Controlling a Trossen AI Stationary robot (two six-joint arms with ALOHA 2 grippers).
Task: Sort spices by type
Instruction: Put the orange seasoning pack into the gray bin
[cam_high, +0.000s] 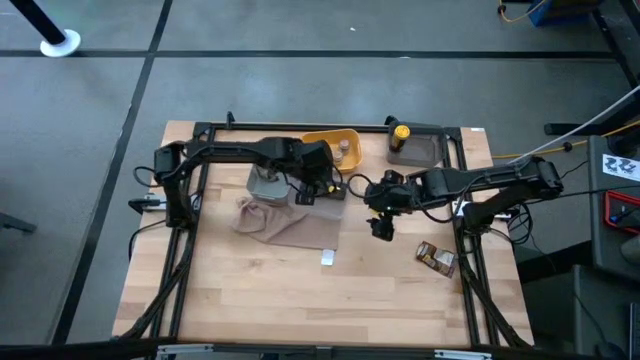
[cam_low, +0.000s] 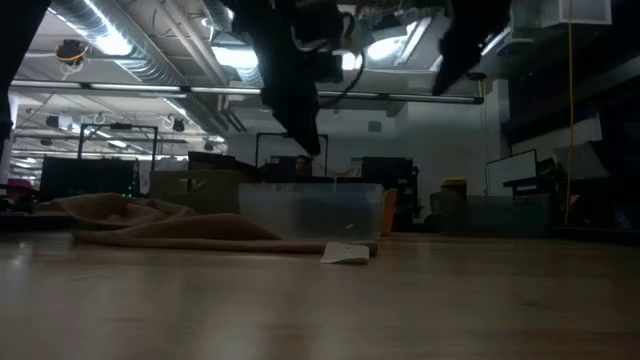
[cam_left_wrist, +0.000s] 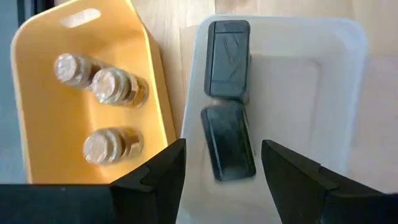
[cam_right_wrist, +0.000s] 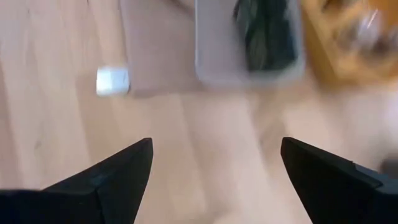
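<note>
Directly below the left pincer (cam_left_wrist: 221, 180), whose fingers were spread with nothing between them, lay two dark boxes (cam_left_wrist: 227, 134) end to end inside the clear tray (cam_left_wrist: 339, 74). One box sat right under the gap of the fingers and the other lay just beyond it, the two touching or nearly so. Beside that tray, to one side of the left pincer, stood the yellow tray (cam_left_wrist: 43, 124) with three small round jars (cam_left_wrist: 102, 112) lying in it, two of them touching and the third a little apart. From above, the left pincer (cam_high: 318, 172) hung over the clear tray, with the yellow tray (cam_high: 318, 140) just past it toward the far edge of the bench (cam_high: 300, 300).

Near it, the right pincer (cam_high: 381, 226) hovered over bare wood, its fingers spread wide and empty. Beyond its tips the clear tray with the dark boxes showed, blurred, next to the beige cloth (cam_high: 290, 225), and a small white scrap (cam_high: 328, 258) lay on the bench off to its side. On the right pincer's other side, toward the bench's right edge, a few brown packets (cam_high: 436, 258) lay together. Farther off, at the far edge, a yellow-capped bottle (cam_high: 400, 133) stood in the grey tray (cam_high: 425, 152).
</note>
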